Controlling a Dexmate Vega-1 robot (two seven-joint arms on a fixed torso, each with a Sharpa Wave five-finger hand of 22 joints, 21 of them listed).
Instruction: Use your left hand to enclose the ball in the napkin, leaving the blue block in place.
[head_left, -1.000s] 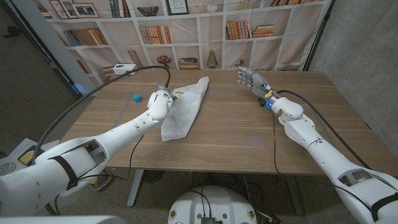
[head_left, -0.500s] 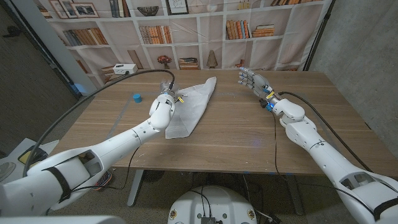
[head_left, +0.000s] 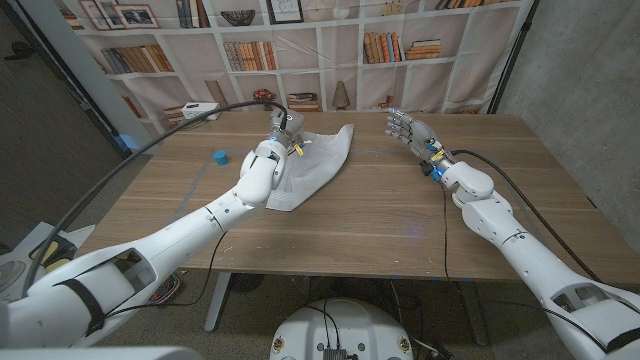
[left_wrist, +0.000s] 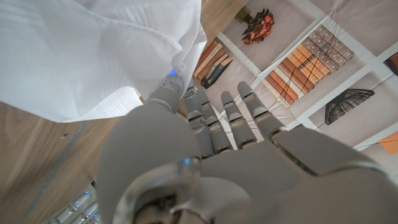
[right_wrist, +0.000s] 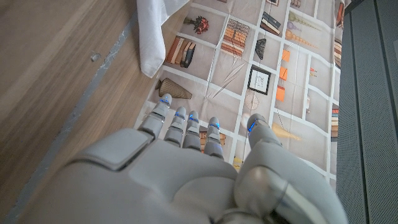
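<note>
Head view: the left hand (head_left: 281, 128) sits at the far left corner of the napkin (head_left: 312, 163), whose long axis runs front to back on the counter (head_left: 380, 220); the idle right hand (head_left: 410, 128) has its fingers spread; the blue block (head_left: 220, 157) stands apart to the left. No ball is visible.

Left wrist view: the fingers (left_wrist: 214, 124) pinch the napkin's edge.

Right wrist view: the fingers are extended, holding nothing.

A white box (head_left: 200, 110) sits by the wooden table's (head_left: 380, 205) far-left edge.
</note>
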